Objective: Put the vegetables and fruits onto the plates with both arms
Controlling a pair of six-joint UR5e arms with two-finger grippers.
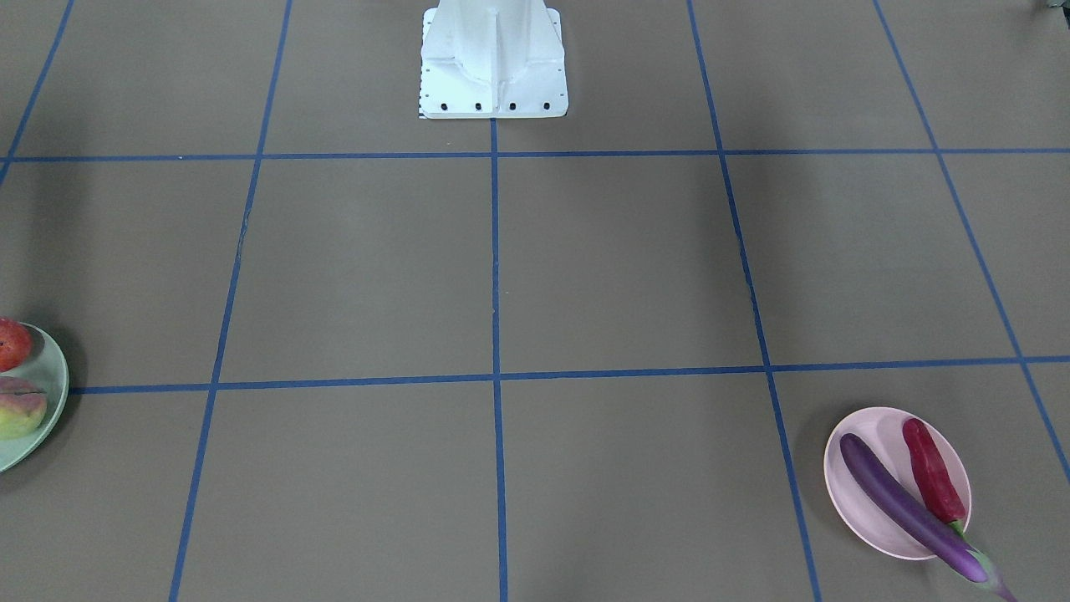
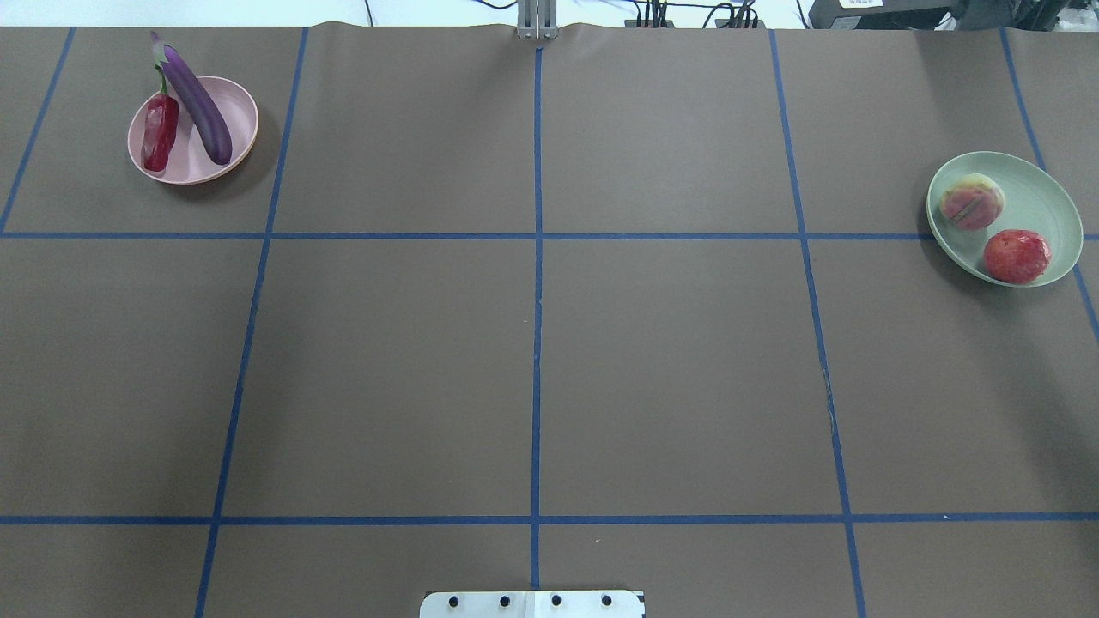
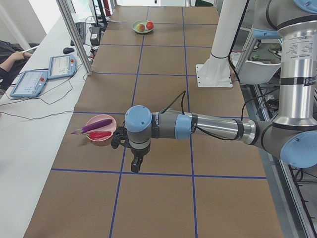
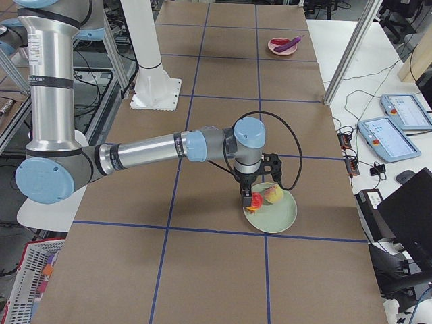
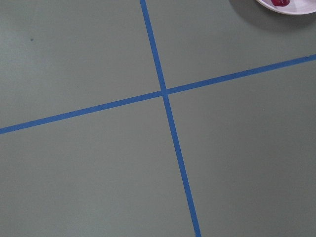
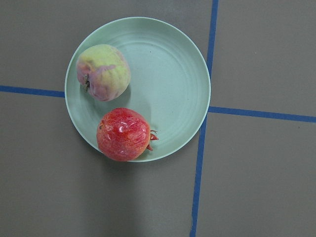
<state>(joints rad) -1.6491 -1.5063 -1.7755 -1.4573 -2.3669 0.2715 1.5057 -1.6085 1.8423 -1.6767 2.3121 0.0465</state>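
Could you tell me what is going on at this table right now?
The sorting looks finished. The eggplant and the chili pepper lie side by side on the pink plate, the eggplant's cap end sticking out over the rim. The peach and the orange-red fruit sit on the green plate. Nothing is being held: the left arm hangs over the table beside the pink plate, and the right arm hangs over the green plate.
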